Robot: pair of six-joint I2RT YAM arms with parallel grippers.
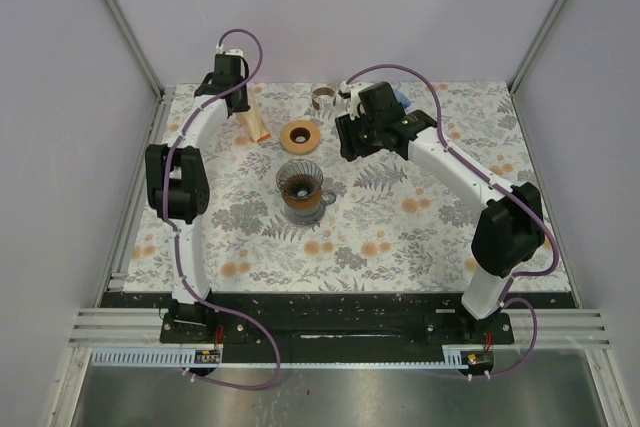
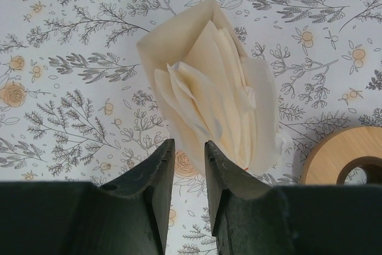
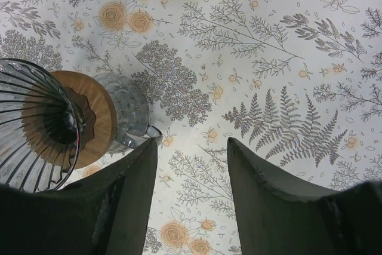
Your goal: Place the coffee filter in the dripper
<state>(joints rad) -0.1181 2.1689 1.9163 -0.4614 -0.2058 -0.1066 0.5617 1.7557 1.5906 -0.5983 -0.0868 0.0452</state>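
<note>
Early days: cream paper coffee filters (image 2: 209, 100) lie left of the empty glass dripper (image 1: 300, 190); left tool (image 2: 188, 144) barely parted, right tool (image 3: 192, 141) wide, neither gripping.

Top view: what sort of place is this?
Probably a robot test booth: plain white walls, two arms bolted at the near edge, a glass dripper on a flowered tablecloth.

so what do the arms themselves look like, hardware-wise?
The left arm and right arm match: white tube links joined by bulky black joint housings. A purple cable loops off each wrist. The left gripper and right gripper have dark, matte fingers that taper to blunt tips. No legible markings.
</note>
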